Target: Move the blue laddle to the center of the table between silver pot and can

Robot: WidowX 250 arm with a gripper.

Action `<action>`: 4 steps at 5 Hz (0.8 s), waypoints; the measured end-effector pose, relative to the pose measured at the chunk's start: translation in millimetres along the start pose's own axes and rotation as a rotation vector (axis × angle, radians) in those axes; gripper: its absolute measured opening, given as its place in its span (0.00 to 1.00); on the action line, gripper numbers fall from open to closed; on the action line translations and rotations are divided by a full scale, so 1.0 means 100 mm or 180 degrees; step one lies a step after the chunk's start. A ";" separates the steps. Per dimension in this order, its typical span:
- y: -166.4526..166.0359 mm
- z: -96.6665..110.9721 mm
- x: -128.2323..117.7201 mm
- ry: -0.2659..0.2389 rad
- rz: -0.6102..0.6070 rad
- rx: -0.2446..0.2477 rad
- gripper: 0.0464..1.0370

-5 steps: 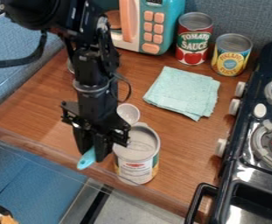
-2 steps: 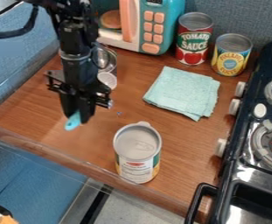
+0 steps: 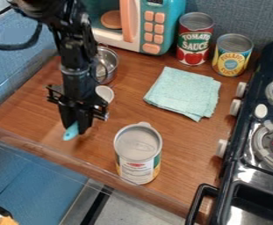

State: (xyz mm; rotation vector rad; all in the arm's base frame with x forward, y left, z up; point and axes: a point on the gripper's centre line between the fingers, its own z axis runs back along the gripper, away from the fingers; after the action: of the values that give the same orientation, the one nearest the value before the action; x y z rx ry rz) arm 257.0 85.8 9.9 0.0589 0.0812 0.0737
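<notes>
1. The gripper (image 3: 76,127) is to the left of the can (image 3: 138,149) in the view, and it is grasping the blue handle of the ladle (image 3: 71,132).
2. The handle's end comes out below the fingers; the bowl (image 3: 105,93) is on the other side of the gripper, beyond the can and left of it.
3. The pot (image 3: 111,61) stands farther beyond the can, also to its left. The cloth (image 3: 184,93) lies beyond the can, to its right.
4. I judge the step in hand is to put the ladle on the table (image 3: 179,149) between pot and can. The bowl seems near this place, but I cannot tell whether the ladle touches the table.
5. For doing it well, the grasp should be kept firm while the ladle is centred, with the bowl free of the can's rim.
6. Then it should go down slowly and level, and be released only when the table supports it. An early release could let the bowl tip or roll toward the can.
</notes>
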 end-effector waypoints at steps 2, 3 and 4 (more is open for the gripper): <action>-0.01 0.01 0.02 -0.0045 -0.0120 -0.0099 0.65; 0.01 0.00 0.03 -0.0108 -0.0227 -0.0064 0.93; 0.04 0.17 0.02 -0.0306 -0.0294 -0.0031 0.97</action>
State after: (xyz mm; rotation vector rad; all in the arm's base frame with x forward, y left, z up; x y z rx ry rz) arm 260.0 89.0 26.9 0.0488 -0.0124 -0.0209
